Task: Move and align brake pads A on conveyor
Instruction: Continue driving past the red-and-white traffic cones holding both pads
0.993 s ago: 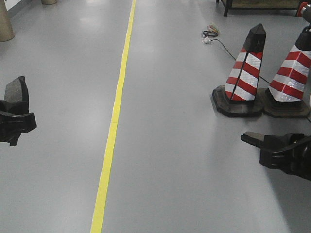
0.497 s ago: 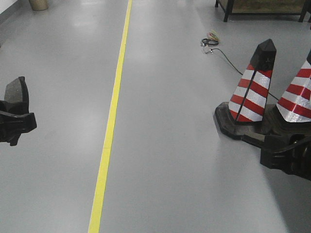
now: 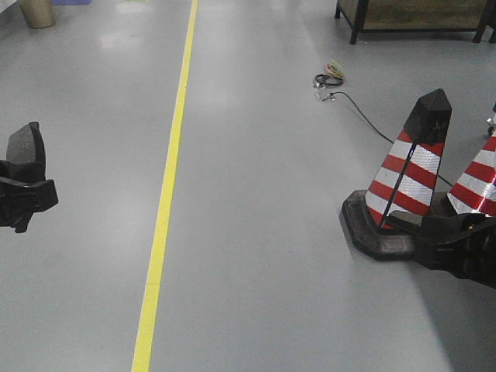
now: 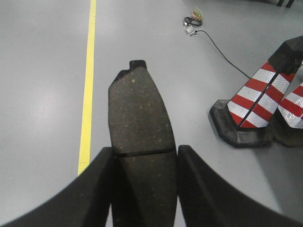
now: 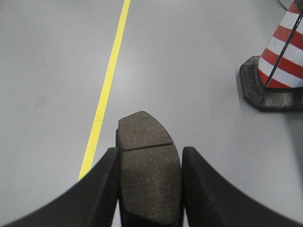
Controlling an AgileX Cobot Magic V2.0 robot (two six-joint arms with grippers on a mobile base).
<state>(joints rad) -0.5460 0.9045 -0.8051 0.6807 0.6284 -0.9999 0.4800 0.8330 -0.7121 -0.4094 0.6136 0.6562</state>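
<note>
My left gripper [image 3: 23, 194] sits at the left edge of the front view, shut on a dark grey brake pad [image 3: 25, 151] that stands up out of it. The left wrist view shows that pad [image 4: 139, 109] with its centre groove, pinched between the left gripper's [image 4: 144, 151] two black fingers. My right gripper [image 3: 434, 236], low at the right edge, is shut on a second brake pad [image 5: 147, 137], which the right wrist view shows clamped in the gripper [image 5: 149, 153]. Both hang over bare grey floor. The conveyor is out of view.
A yellow floor line [image 3: 167, 194] runs away from me left of centre. Two red-and-white striped cones [image 3: 411, 174] [image 3: 477, 186] stand close to the right gripper. A cable and small coil [image 3: 332, 80] lie further ahead, before a bench [image 3: 353, 19]. A bin [image 3: 37, 12] stands far left.
The whole view has shifted: the cones have slid down and right towards the right gripper, and the bench has come further into view. Both grippers keep their hold and their place in the frame.
</note>
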